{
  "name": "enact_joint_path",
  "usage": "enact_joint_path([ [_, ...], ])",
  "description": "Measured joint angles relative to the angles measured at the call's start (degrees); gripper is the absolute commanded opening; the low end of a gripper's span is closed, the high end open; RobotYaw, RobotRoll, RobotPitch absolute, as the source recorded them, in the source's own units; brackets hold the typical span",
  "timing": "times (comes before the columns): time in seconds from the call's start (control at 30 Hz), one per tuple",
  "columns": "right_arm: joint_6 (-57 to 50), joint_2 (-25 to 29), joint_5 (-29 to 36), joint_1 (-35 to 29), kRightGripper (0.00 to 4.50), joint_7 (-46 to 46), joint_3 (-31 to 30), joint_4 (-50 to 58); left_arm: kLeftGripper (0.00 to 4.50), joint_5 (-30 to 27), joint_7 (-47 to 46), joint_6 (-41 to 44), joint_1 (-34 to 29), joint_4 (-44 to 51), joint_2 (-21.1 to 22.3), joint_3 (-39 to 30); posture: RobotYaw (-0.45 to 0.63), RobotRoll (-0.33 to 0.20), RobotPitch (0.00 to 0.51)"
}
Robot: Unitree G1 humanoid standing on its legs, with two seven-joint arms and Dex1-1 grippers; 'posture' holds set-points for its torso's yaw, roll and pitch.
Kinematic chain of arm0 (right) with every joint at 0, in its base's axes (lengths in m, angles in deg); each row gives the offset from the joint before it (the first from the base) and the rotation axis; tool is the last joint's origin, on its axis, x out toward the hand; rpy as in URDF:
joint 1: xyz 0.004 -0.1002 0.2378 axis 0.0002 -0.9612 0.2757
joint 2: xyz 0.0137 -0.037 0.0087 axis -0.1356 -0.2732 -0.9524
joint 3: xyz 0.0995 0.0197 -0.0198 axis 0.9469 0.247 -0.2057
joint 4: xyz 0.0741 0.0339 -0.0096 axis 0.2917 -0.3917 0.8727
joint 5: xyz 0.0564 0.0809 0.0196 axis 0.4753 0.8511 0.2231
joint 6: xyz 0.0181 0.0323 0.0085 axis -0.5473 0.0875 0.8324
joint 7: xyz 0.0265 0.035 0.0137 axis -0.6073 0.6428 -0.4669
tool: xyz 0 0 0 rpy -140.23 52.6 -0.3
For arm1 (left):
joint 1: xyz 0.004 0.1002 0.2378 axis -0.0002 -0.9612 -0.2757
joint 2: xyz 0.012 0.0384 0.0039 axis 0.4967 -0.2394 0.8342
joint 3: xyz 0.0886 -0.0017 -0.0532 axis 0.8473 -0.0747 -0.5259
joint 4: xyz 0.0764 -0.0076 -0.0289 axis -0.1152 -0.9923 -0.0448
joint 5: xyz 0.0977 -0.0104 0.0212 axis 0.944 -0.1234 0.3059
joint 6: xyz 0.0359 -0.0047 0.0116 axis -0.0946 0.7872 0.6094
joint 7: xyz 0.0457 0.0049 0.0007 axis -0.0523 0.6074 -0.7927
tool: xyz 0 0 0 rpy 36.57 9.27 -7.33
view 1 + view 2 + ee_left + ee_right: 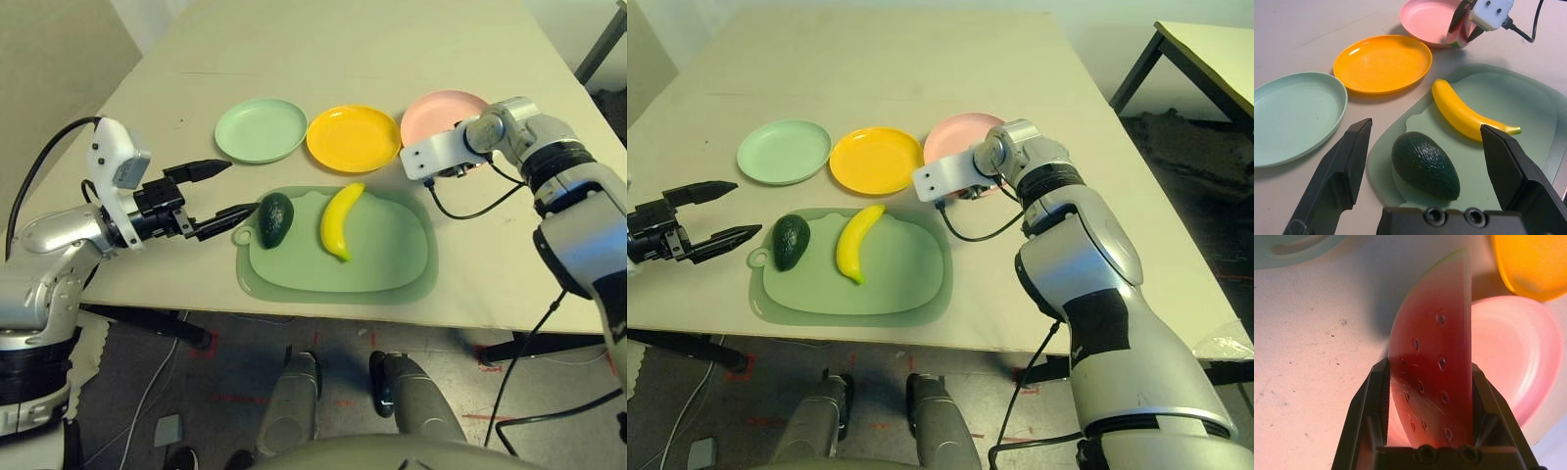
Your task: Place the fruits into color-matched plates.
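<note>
A dark green avocado (275, 219) and a yellow banana (341, 219) lie side by side on the green cutting board (392, 264). Just left of the avocado, my left gripper (240, 186) is open above the table, its fingers (1347, 161) both still short of the fruit. Behind the board stand the mint green plate (261, 129), the yellow plate (354, 137) and the pink plate (441, 110) in a row. My right gripper (1430, 377) is shut on the watermelon wedge (1432, 347), holding it upright at the pink plate's (1518, 357) near-left rim.
The board reaches close to the table's front edge (323, 311). A black cable (470, 208) loops from my right wrist over the table beside the board. A second table (1205, 49) stands off to the right.
</note>
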Motion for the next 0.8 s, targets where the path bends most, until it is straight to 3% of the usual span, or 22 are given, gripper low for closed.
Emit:
enact_joint_path([
  [0.33, -0.5, 0.4, 0.1, 3.5, 2.08, 1.2, 1.9, 0.0, 4.50, 0.8, 1.4, -2.4, 0.6, -4.3, -0.1, 1.2, 0.07, 0.000, 0.186],
  [0.6, -4.3, 0.4, -1.8, 1.7, 2.08, -5.9, 2.3, -0.6, 4.50, 0.9, 1.2, -3.0, 1.2, -5.1, 0.0, 1.2, 0.10, 0.000, 0.193],
  [0.8, -6.3, 0.5, -3.3, -0.5, 4.23, -9.1, 2.2, -2.2, 4.50, 0.6, 0.7, -2.7, -0.4, -4.1, 0.0, 0.5, 0.10, 0.000, 0.193],
])
